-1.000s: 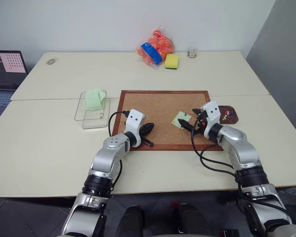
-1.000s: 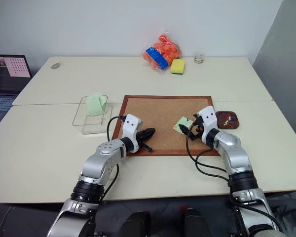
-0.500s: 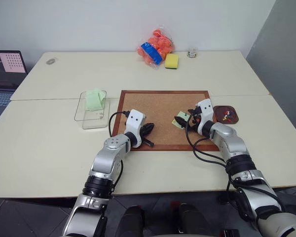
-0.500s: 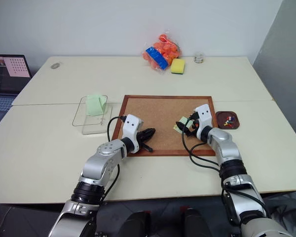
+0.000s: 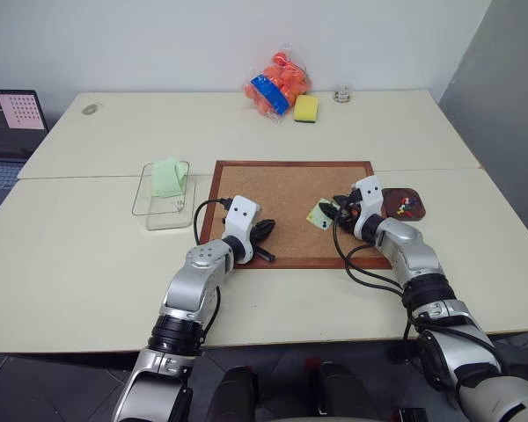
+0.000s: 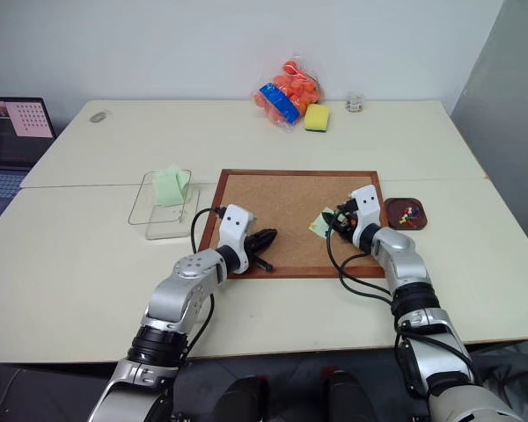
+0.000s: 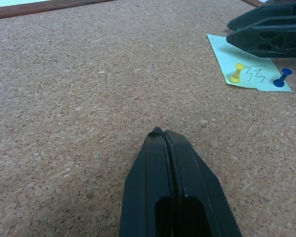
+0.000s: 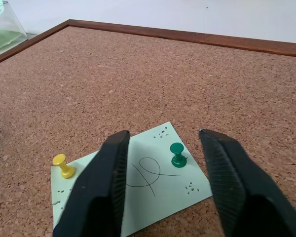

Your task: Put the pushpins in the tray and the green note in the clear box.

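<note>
Since a second ago only the right arm has moved: its right claw [image 8: 164, 163] has pushed forward along the corkboard [image 5: 282, 189] to the note, and its fingers have drawn partly in from wide open.

Far left on the surface [image 5: 79, 255], the clear box [image 5: 163, 195] holds only a mint-green folded paper [image 5: 169, 177]. Near the board's left edge, the left claw [image 7: 166, 143] is pressed fully shut on nothing, its tip just over bare cork, idle.

Farther right, the green note [image 8: 133, 185] lies flat on the cork, a pale yellow-green square with a pen scrawl and small pinholes. Three pins hold it: a yellow pin [image 8: 63, 165] at one corner, a blue pin [image 7: 282, 78] seen from the left wrist, and a green pin [image 8: 177, 154] standing upright between the right claw's fingers. Those fingers are part open, one on each side of the green pin with a gap left, so nothing is gripped yet.

Rightmost, off the board, the tray [image 5: 405, 204] already carries a few pins.

The step in hand looks like pulling the green pin. Next the fingers need to close on its head, lift straight out so the paper does not tear, then carry it right to the tray. The note stays pinned until all three are out.
</note>
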